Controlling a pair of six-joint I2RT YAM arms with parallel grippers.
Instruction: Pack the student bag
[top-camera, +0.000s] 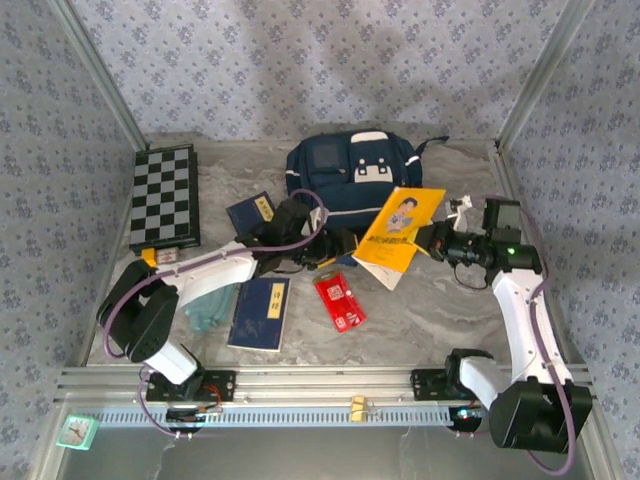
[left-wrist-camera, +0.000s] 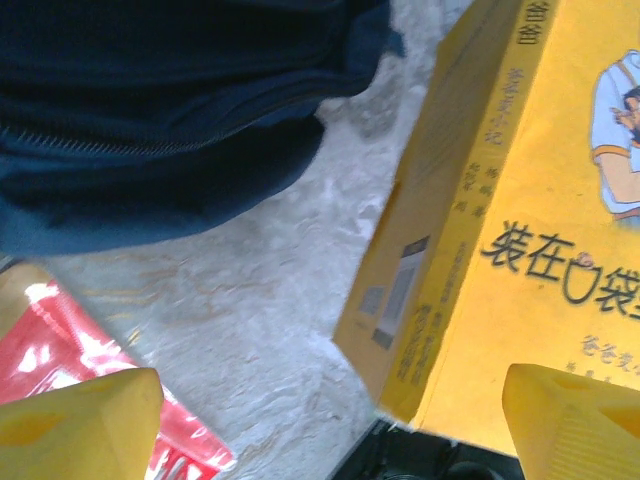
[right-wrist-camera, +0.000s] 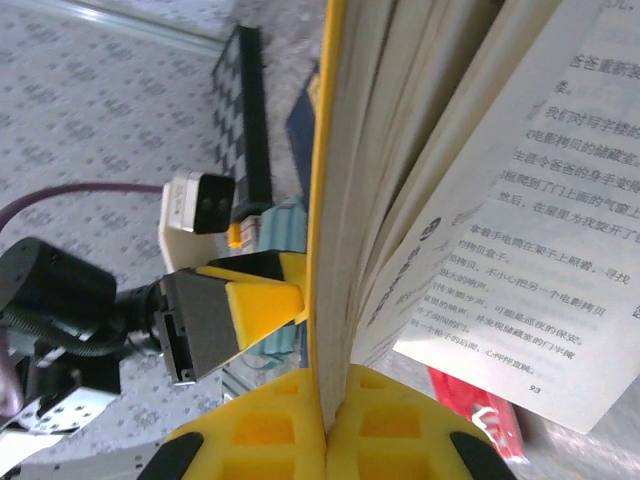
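Top external view: the left arm folds at its elbow near the counter's left edge, its forearm reaching rightward. Its left claw sits just in front of the student bag. The right arm rises from its base, bends inward, and points its right claw leftward at the yellow book.

The bag lies at the back of the counter, in the middle, with the yellow book's upper edge overlapping its front.

In the left wrist view the left claw is spread wide, with one fingertip over the red packet and the other over the yellow book's cover; it holds nothing. In the right wrist view the right claw is pressed together, pinching the yellow cover while the printed pages fan loose beside it. A left claw finger sits just beside that cover; I cannot tell if it touches.

Counted: one bag, one yellow book, two blue books, one red packet, one chessboard and one pale cloth.
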